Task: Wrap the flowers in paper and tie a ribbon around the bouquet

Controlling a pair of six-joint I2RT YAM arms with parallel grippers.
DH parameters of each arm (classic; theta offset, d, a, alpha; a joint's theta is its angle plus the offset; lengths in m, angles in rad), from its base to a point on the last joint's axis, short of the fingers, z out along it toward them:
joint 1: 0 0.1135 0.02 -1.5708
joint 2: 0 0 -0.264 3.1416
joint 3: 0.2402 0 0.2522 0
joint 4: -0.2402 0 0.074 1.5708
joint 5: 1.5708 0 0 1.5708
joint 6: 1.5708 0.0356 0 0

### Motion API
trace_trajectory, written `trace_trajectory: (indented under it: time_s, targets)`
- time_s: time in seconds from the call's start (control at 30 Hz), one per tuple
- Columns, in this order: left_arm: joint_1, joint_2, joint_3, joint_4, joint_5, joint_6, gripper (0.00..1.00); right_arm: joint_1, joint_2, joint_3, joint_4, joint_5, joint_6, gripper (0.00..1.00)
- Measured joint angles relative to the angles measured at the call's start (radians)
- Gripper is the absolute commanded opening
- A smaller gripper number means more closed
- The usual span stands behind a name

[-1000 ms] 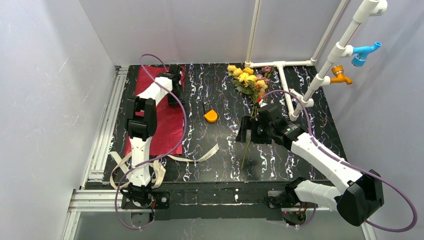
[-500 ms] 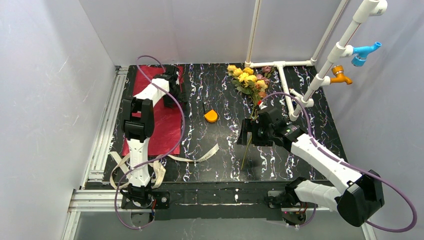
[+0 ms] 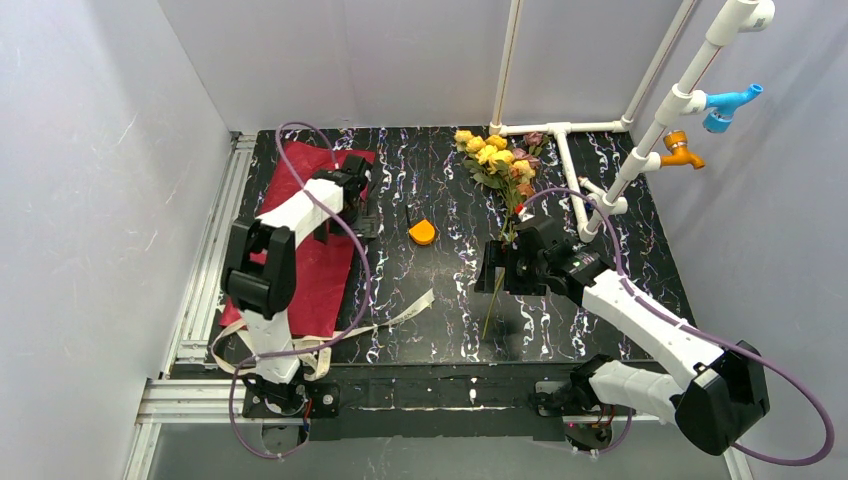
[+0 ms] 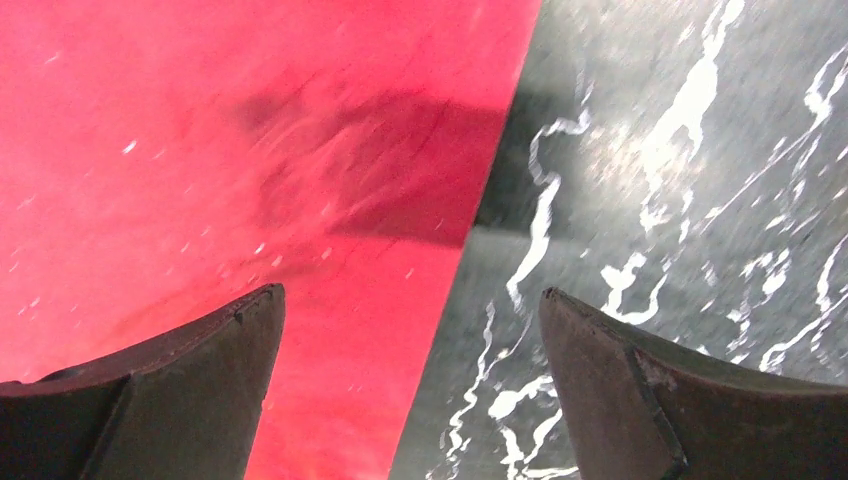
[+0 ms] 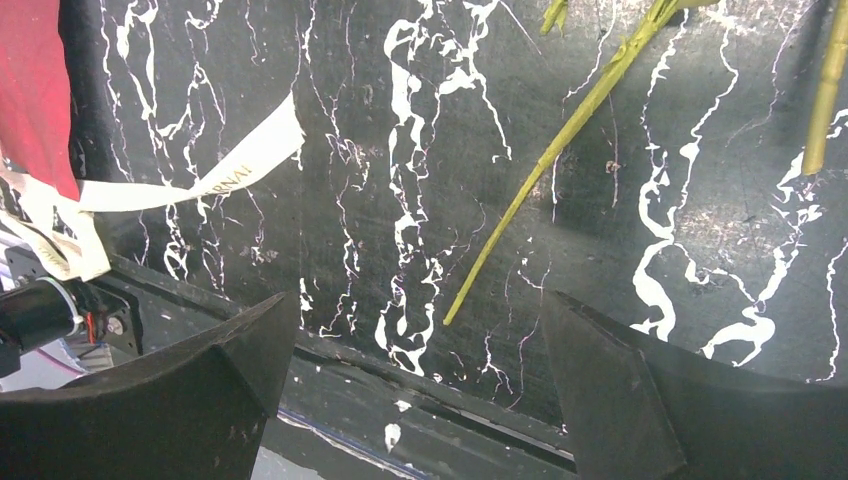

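The red paper (image 3: 325, 265) lies flat at the table's left, partly under my left arm. My left gripper (image 3: 352, 197) hovers over its right edge, open and empty. In the left wrist view that gripper (image 4: 410, 300) straddles the edge of the paper (image 4: 200, 150). The flowers (image 3: 498, 158) lie bare at the back centre, apart from the paper, with a long stem (image 3: 490, 305) running toward me. My right gripper (image 3: 494, 266) is open over that stem (image 5: 560, 140), holding nothing. The ribbon (image 3: 400, 310) curls along the front left. No wrapped bouquet is in view.
A small orange wedge (image 3: 423, 232) sits mid-table between the arms. White pipes (image 3: 560, 130) with blue and orange taps (image 3: 680, 150) stand at the back right. The ribbon (image 5: 230, 170) ends near the table's front edge, beside the paper (image 5: 30, 90).
My left gripper opened and let go of the paper. It moved a little nearer along the paper's right edge, and its elbow swung left. The right arm barely moved.
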Motion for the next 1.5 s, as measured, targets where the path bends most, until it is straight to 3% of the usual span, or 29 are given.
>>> trace_trajectory:
  time_s: [0.3, 0.67, 1.1, 1.3, 1.37, 1.43, 1.5]
  targets:
    - [-0.039, -0.304, -0.226, -0.096, -0.117, -0.092, 0.98, 0.0, -0.004, -0.026, 0.01, -0.018, 0.0, 1.0]
    - [0.023, -0.28, -0.364, -0.061, -0.066, -0.274, 0.98, 0.0, -0.004, -0.035, 0.011, -0.031, -0.016, 1.0]
    - [0.074, -0.268, -0.439, 0.024, -0.008, -0.332, 0.98, 0.0, -0.023, -0.035, -0.002, -0.031, -0.02, 1.0]
    - [0.074, -0.285, -0.462, 0.055, -0.003, -0.34, 0.74, 0.0, -0.016, -0.036, -0.002, -0.03, -0.024, 1.0]
    - [0.074, -0.285, -0.467, 0.069, 0.001, -0.344, 0.76, 0.0, -0.009, -0.036, -0.002, -0.027, -0.028, 1.0]
    - [0.07, -0.293, -0.476, 0.081, -0.002, -0.348, 0.71, 0.0, -0.002, -0.036, -0.002, -0.026, -0.034, 1.0]
    - [0.07, -0.303, -0.487, 0.09, 0.003, -0.359, 0.74, 0.0, 0.004, -0.036, -0.003, -0.023, -0.04, 1.0]
